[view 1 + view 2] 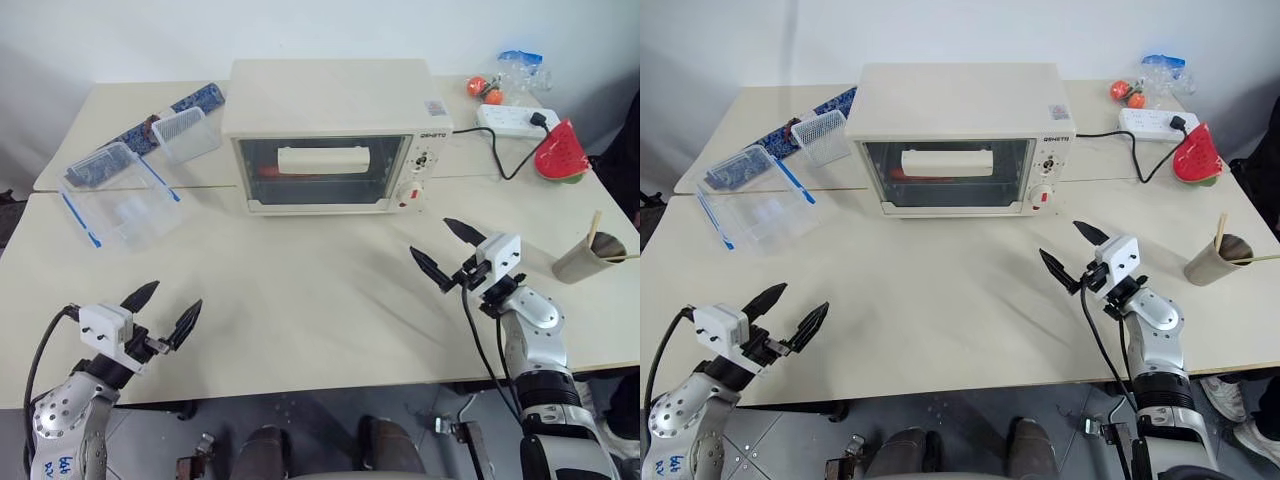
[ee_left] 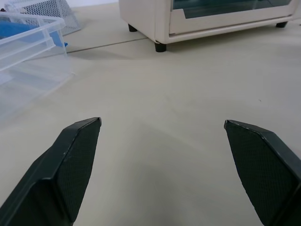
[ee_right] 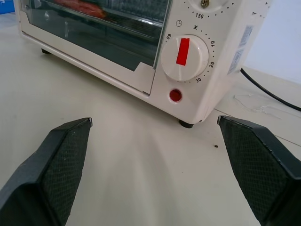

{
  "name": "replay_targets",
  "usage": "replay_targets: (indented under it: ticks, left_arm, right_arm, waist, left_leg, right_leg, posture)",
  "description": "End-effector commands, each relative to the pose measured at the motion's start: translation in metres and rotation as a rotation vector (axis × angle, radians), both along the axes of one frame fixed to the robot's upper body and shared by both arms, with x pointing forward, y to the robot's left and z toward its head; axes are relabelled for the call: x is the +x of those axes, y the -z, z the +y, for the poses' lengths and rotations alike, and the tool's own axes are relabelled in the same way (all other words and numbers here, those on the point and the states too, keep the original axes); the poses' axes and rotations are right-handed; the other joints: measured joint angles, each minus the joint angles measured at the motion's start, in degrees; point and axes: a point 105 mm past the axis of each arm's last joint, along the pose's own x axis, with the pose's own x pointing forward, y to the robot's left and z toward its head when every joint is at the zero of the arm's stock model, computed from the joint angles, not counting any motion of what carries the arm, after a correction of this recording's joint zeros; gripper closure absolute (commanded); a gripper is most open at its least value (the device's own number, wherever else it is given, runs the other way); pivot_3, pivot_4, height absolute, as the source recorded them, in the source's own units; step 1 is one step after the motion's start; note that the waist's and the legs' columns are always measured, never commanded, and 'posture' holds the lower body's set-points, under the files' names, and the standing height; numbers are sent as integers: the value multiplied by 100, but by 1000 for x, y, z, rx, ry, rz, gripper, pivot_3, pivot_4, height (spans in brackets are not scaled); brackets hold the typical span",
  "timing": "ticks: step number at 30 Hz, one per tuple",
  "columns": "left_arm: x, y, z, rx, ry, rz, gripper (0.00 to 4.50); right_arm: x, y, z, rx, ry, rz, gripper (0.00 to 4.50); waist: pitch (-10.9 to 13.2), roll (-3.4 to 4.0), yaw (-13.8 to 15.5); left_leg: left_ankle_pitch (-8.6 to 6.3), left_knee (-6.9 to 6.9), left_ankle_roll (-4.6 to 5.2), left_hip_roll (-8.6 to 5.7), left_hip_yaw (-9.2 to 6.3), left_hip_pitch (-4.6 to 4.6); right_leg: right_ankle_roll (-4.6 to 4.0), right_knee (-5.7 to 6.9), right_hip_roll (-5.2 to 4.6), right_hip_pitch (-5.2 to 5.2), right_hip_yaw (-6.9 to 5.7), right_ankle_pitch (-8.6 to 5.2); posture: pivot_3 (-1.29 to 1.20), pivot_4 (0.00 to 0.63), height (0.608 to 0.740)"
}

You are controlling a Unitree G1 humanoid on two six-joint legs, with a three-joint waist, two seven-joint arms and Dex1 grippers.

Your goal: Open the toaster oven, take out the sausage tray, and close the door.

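The cream-white boxy toaster oven (image 1: 335, 135) with a glass front and a knob panel on its right-hand side stands at the middle of the far part of the pale beige table (image 1: 300, 300), and its door (image 1: 320, 172), a wide glass panel in a cream frame with a cream horizontal bar handle (image 1: 322, 158), is shut. Through the glass something red shows low inside, just behind the handle; the sausage tray itself cannot be made out clearly. The left gripper (image 1: 160, 312), two black pointed fingers on a white block, hangs over the near left part of the table with its fingers spread wide apart, holding nothing and touching nothing; in the left wrist view bare tabletop lies between its fingertips (image 2: 77, 155), with the oven's lower left corner well ahead. The right gripper (image 1: 447, 250) hovers over the table in front of the oven's right-hand end, its fingers likewise spread wide and empty, clear of the oven; the right wrist view looks past them at the white timer knob with a red pointer (image 3: 184, 56) and the small red dot (image 3: 175, 95) below it. To the left of the oven lie clear plastic containers with blue trim (image 1: 115, 195), and to the right a white power strip (image 1: 515, 120), a red watermelon-slice toy (image 1: 562, 155) and a brown paper cup holding sticks (image 1: 590, 255).
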Motion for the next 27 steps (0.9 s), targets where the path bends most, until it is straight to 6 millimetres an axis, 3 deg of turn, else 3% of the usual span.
replay_targets:
  ticks: [1,5,8,14,16,18,20,27]
  left_arm:
    - [0,-8,5,49,-16,-19,46]
    - [1,-17,0,-11,63,-20,46]
    - [-5,-51,-18,-123,349,-81,46]
    - [14,-93,-34,-203,595,-44,46]
    - [25,-100,-39,-204,625,-45,46]
    - [35,-104,-40,-211,610,-58,46]
    - [40,-104,-39,-238,597,-60,46]
    - [40,-105,-41,-308,590,-75,46]
  right_arm:
    - [-4,-11,-9,-15,6,-44,0]
    - [-9,-17,-13,-9,-5,-54,0]
    - [-29,-26,-21,-45,-62,-62,0]
    - [-56,-35,-25,-45,-119,-6,0]
    - [-66,-37,-12,-32,-195,21,0]
    - [-65,-57,14,26,-284,16,0]
    - [-58,-75,39,31,-357,10,0]
    - [-27,-93,79,-31,-434,88,0]
  waist:
    - [0,0,-1]
    - [0,0,5]
    - [1,1,59]
    - [1,1,146]
    - [1,2,136]
    - [1,3,113]
    - [1,3,22]
    - [0,-1,13]
  left_leg:
    - [0,-1,0,0,0,0]
    - [0,-1,0,0,2,0]
    - [0,0,0,3,-1,-4]
    - [-1,15,0,2,6,-1]
    - [-2,10,0,2,14,5]
    - [-1,5,-1,3,18,4]
    - [-1,5,-1,8,53,0]
    - [-7,4,-8,22,66,-5]
  right_leg:
    - [0,0,0,-1,0,0]
    - [0,-1,0,-2,2,0]
    - [0,3,0,-5,0,0]
    - [-1,8,0,-2,6,0]
    - [-2,7,0,-2,8,0]
    - [-2,11,3,-11,8,0]
    - [-9,26,3,-40,21,5]
    - [-12,56,4,-68,18,7]
  posture:
    - [0,150,740]
    - [0,150,740]
    - [0,150,740]
    - [0,150,740]
    - [0,150,740]
    - [0,150,740]
    - [0,150,740]
    - [0,150,740]
